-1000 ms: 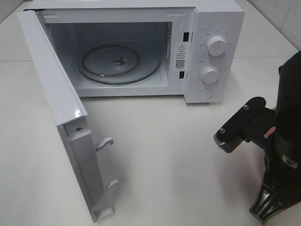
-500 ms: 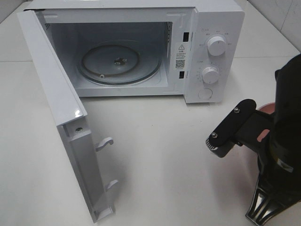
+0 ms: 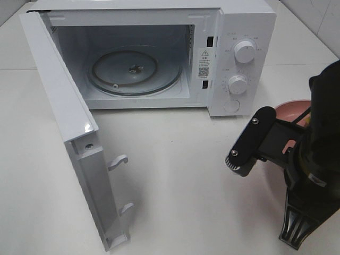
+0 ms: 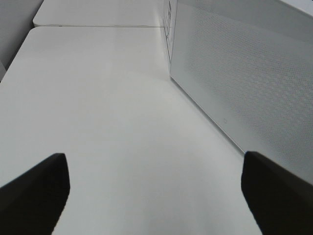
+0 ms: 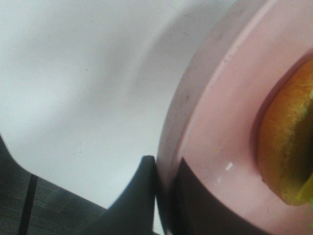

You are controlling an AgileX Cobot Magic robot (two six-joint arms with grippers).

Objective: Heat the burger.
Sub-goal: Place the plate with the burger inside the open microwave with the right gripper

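Note:
In the right wrist view the burger shows as a golden-brown bun edge lying on a round pink plate. My right gripper is shut on the plate's rim, one finger under it and one over. From the high view only a slice of the pink plate shows behind my right arm, to the right of the microwave's front; the burger is hidden there. My left gripper stands open with nothing between its fingers, over bare table beside the microwave's open door.
The white microwave stands at the back with its door swung wide open to the left. Its glass turntable is bare. Two knobs sit on the right panel. White table lies in front.
My right arm has moved left and forward with the plate. More of the pink plate now shows behind it. The left gripper is unchanged.

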